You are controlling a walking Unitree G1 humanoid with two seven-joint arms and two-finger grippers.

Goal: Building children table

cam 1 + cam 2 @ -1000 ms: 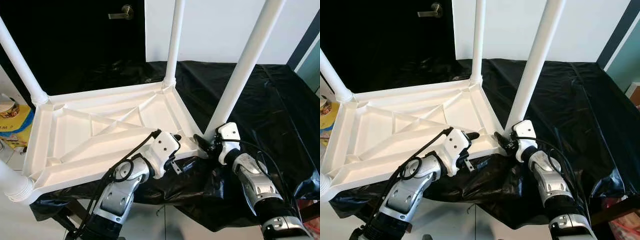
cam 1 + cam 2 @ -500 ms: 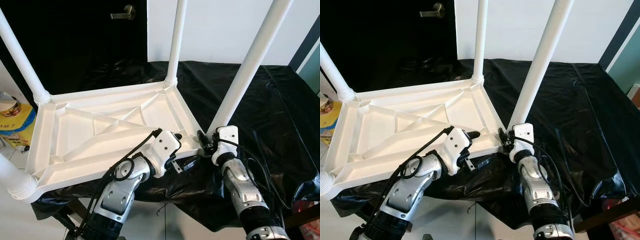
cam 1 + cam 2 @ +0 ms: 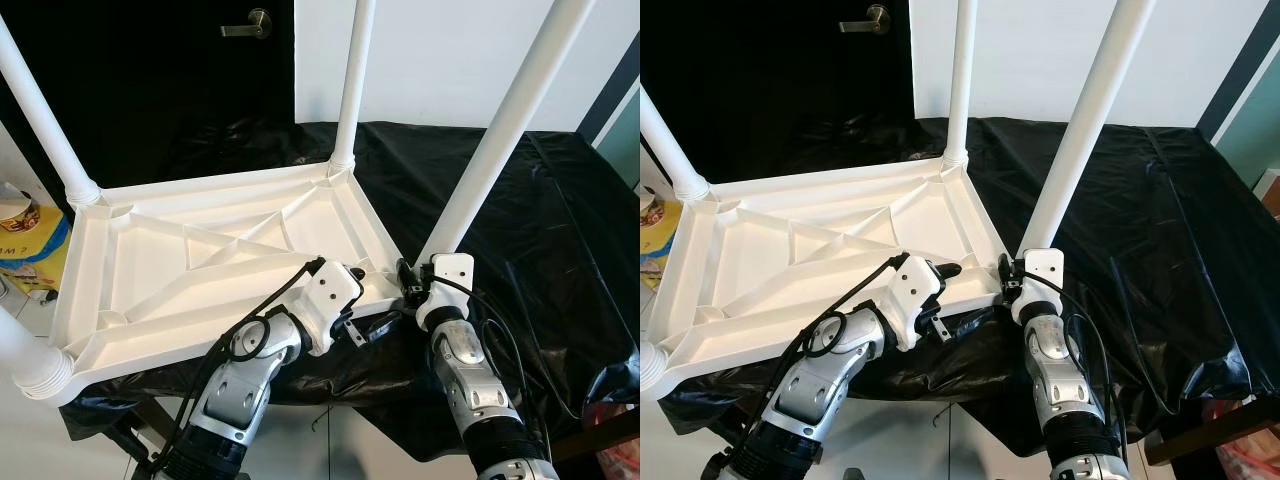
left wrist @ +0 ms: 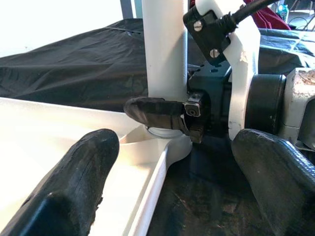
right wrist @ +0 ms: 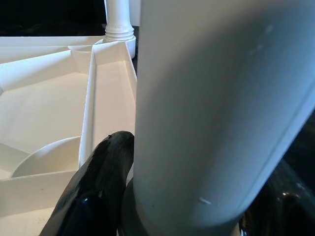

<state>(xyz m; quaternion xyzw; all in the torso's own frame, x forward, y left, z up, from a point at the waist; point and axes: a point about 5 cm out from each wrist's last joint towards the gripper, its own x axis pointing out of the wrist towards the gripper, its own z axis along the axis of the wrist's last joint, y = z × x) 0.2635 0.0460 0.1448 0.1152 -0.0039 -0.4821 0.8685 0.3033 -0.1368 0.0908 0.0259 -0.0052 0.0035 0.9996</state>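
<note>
Your white tabletop [image 3: 190,270] lies upside down on black plastic sheeting [image 3: 540,200], its ribbed underside facing up and its near left corner jutting past the sheeting's edge over the pale floor [image 3: 30,440]. Four white legs stand up from the corners; the near right leg [image 3: 490,150] leans up and to the right from its socket at the near right corner.

Your right gripper [image 3: 408,285] sits at the base of that leg. In the right wrist view one black finger [image 5: 93,191] lies against the leg just above the socket, the leg between the fingers, so it is clamped on the leg. Your left gripper [image 4: 172,191] rests at the near rim of the tabletop just left of that corner, its two fingers spread wide with nothing between them, one over the tray's inside and one beyond the rim.

To the right of the corner you have a broad stretch of bare sheeting. Behind the table stand a dark door [image 3: 150,70] with a lever handle and a white wall [image 3: 440,60]. A yellow box [image 3: 25,250] sits to the far left, near the far left leg [image 3: 45,125].
</note>
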